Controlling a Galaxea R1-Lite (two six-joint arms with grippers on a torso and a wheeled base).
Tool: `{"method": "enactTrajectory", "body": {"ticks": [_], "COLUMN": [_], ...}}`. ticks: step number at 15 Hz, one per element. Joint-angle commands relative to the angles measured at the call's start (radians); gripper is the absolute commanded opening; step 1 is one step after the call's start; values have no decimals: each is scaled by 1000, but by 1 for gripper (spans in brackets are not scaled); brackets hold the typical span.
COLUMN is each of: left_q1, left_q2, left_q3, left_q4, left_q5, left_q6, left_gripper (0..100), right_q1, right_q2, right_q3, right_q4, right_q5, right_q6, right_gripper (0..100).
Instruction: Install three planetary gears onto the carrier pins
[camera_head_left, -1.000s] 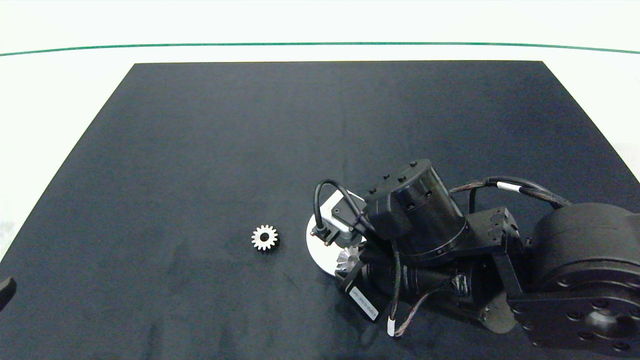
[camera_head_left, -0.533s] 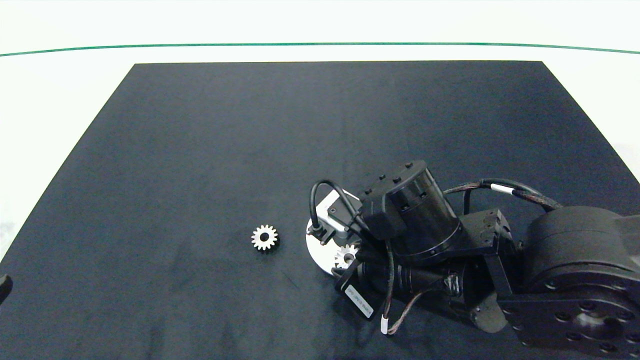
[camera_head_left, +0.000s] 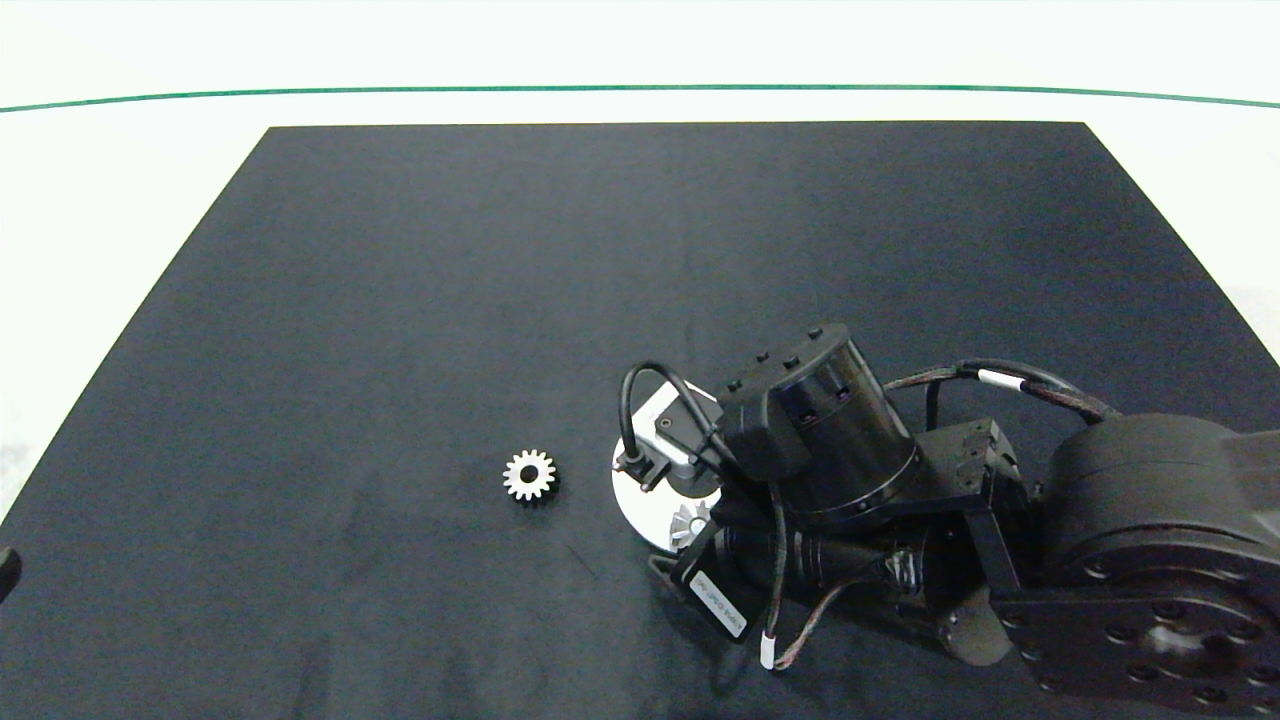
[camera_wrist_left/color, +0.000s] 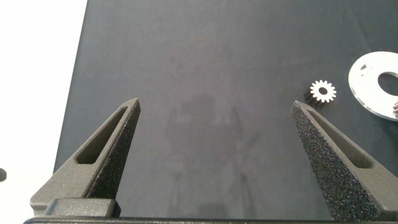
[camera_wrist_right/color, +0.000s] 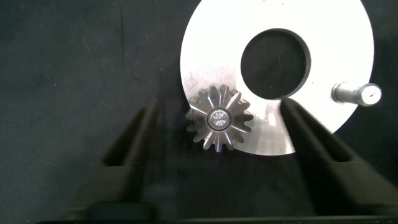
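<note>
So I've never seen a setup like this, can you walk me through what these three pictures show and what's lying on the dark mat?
This is a two-armed robot at a table covered by a dark mat. One picture looks down from overhead; the other two come from cameras on each wrist.

The right gripper hangs over a white disc, its jaws open on either side of a silver gear that sits on one of the disc's pegs. Another peg stands bare. The arm hides the rest of the disc.

A second gear lies loose on the mat beside the disc. The left gripper waits open near the mat's left edge, holding nothing.
</note>
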Motion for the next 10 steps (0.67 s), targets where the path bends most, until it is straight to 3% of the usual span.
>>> {"method": "enactTrajectory", "body": {"ticks": [1,3,6,8,10], "left_q1": [-1,-1,-1,-1,1], "left_q2": [1,1,-5,-13,-16], "left_q3": [-5,-6,2,-11,-21], "left_q4": [1,-1,9,28,28], "left_q5": [0,0,0,-2,-2], "left_q6": [1,1,1,1,1], "left_gripper": [100,100,100,100,100], "right_q1": [-18,-74,-252,-367,-450], "right_q2": [-137,-246,-372,-386,-370], "right_q3": [9,46,97,152,170], "right_q4": [13,25,55,55,45], "right_q5": [-18,-17,5,87,149], "right_q6": [-3,0,0,0,0], "right_gripper": [100,100,100,100,100]}}
